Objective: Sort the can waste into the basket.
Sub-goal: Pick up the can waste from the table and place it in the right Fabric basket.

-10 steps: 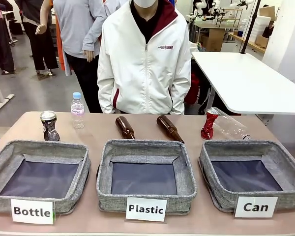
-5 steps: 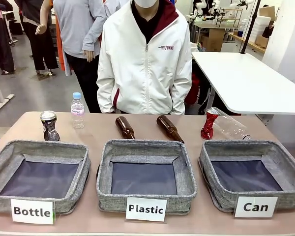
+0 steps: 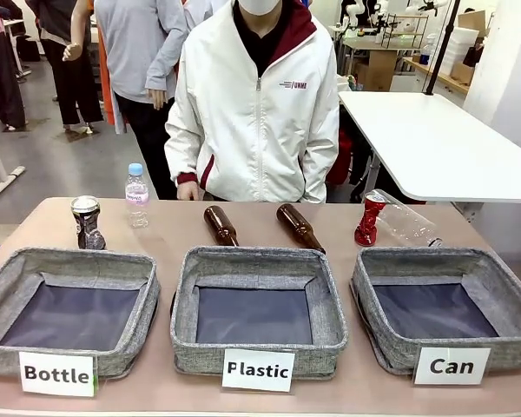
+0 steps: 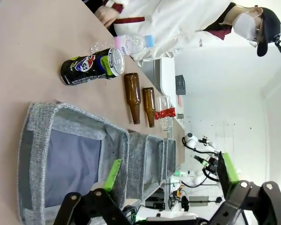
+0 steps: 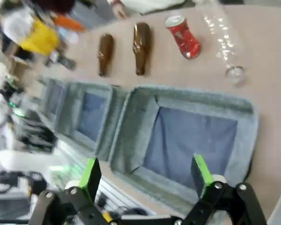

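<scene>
Fingers (image 5: pixel 91 173) of the right gripper (image 5: pixel 146 176) apart and empty over the Can basket (image 5: pixel 131 126), red can (image 5: pixel 183 38) beyond its far rim, seemingly upright (blurred); left gripper (image 4: pixel 171 173) likewise spread, dark can (image 4: pixel 93 65) farther ahead; reach under way, next straddle the red can.

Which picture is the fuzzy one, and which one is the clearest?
Right wrist view: the fuzziest, smeared most toward its left edge, though the red can can be made out. Front view: the clearest, evenly lit, and the white label plainly reads Can. Left wrist view: sharp up close but rolled sideways, with the far room washed out bright white.
</scene>
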`<act>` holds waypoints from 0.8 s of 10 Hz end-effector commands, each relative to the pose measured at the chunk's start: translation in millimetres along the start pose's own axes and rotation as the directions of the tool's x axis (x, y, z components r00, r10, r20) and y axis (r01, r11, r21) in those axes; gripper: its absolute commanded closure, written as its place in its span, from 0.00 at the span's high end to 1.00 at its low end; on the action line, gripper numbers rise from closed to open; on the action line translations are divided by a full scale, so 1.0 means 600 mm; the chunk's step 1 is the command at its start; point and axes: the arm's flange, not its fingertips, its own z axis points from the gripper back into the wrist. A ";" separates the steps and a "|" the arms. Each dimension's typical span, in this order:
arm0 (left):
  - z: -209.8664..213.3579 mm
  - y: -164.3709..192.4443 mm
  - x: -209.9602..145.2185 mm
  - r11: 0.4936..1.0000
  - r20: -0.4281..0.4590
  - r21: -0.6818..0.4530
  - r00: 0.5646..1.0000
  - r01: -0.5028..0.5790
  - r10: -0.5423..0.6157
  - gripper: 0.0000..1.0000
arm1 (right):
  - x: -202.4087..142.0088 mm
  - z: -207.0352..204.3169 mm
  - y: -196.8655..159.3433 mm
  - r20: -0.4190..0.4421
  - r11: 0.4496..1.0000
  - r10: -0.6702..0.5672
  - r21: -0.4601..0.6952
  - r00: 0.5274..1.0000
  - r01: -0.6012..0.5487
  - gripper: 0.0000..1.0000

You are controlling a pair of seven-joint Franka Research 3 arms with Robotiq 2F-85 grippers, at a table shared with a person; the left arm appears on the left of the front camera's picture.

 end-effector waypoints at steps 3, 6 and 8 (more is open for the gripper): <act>0.006 0.000 -0.004 1.000 -0.013 -0.004 1.000 0.019 -0.019 1.00 | 0.082 -0.178 0.034 -0.219 0.829 0.473 -0.220 0.854 -0.515 1.00; 0.006 0.000 -0.004 1.000 -0.013 -0.004 1.000 0.019 -0.019 1.00 | 0.084 -0.193 0.073 -0.250 0.830 0.468 -0.203 0.848 -0.519 1.00; 0.006 0.000 -0.004 1.000 -0.013 -0.004 1.000 0.019 -0.019 1.00 | 0.084 -0.193 0.073 -0.250 0.830 0.468 -0.203 0.848 -0.519 1.00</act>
